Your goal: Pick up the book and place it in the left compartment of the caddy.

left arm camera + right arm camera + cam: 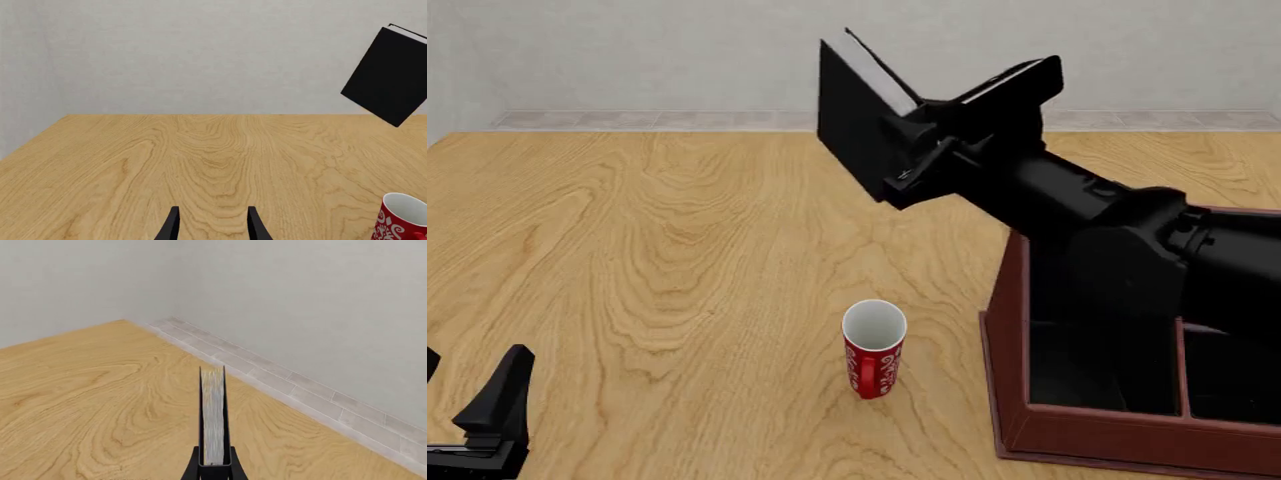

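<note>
The black book (854, 120) with a white-grey page edge is held high above the table, tilted, left of and above the caddy. My right gripper (916, 152) is shut on it. The right wrist view shows the book's page edge (213, 415) upright between the fingers of that gripper (213, 469). The book also shows in the left wrist view (390, 75). The reddish-brown caddy (1094, 432) stands at the right; its left compartment (1088, 362) is partly hidden by the right arm. My left gripper (470, 395) is open and empty at the near left, and it shows in the left wrist view (212, 222).
A red-and-white mug (874, 352) stands upright on the table just left of the caddy; it also shows in the left wrist view (403, 217). A grey wall runs along the table's far side.
</note>
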{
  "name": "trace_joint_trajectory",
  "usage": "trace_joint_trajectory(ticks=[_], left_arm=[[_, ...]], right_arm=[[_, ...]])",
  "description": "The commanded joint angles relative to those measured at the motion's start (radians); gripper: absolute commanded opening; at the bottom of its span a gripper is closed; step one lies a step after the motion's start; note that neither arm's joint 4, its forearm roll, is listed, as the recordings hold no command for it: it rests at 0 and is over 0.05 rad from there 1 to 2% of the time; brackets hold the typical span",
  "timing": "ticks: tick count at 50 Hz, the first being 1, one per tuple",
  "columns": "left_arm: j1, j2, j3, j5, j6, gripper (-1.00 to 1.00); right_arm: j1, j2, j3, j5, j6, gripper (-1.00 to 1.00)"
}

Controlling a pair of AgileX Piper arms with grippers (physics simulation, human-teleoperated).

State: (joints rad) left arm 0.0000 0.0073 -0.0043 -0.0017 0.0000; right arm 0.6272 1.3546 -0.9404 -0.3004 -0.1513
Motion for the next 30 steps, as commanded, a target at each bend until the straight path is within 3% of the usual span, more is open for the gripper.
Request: trace_joint_trajectory(ticks=[1, 30], left_arm=[[0.000, 0.000, 0.000, 0.000, 0.000, 1.00], [0.000, 0.000, 0.000, 0.000, 0.000, 1.00]], right_arm=[[-0.047, -0.084, 0.033, 0.021, 0.019, -1.00], [-0.084, -0.241, 0.111, 0.084, 0.034, -1.00]])
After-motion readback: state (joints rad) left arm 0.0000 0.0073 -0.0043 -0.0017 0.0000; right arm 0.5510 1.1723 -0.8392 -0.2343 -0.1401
